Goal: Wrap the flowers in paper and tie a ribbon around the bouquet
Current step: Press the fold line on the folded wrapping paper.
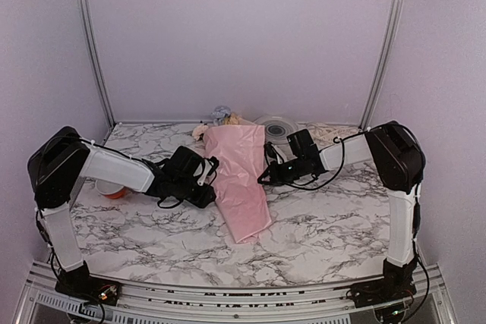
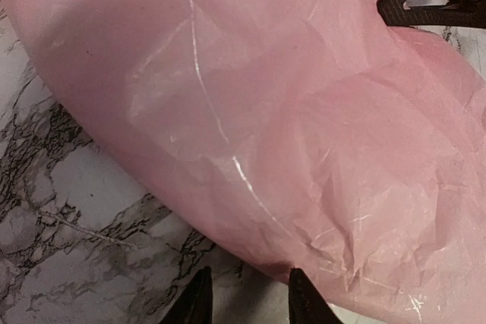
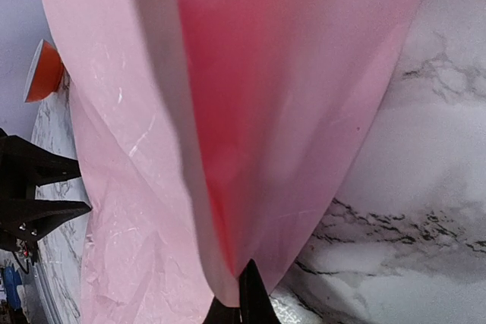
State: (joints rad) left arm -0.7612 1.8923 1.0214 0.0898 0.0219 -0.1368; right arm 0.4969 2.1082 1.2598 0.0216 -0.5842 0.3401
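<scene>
The pink paper (image 1: pixel 239 180) lies rolled lengthwise on the marble table, its wide end toward the back. The flowers (image 1: pixel 220 117) show as pale blooms at that end. My left gripper (image 1: pixel 209 175) rests on the paper's left side. In the left wrist view, the left gripper (image 2: pixel 249 295) is open with only marble between its fingers, and the right finger touches the paper (image 2: pixel 304 134). My right gripper (image 1: pixel 266 173) sits at the paper's right edge. In the right wrist view, the right gripper (image 3: pixel 243 294) is shut on a raised fold of the paper (image 3: pixel 250 111). A cream strip, maybe the ribbon (image 1: pixel 338 133), lies at the back right.
A round grey-white ringed plate (image 1: pixel 275 127) sits at the back, beside the flower heads. An orange object (image 1: pixel 114 190) lies under the left arm, also visible as an orange shape (image 3: pixel 44 72) in the right wrist view. Lilac walls close in the table on three sides.
</scene>
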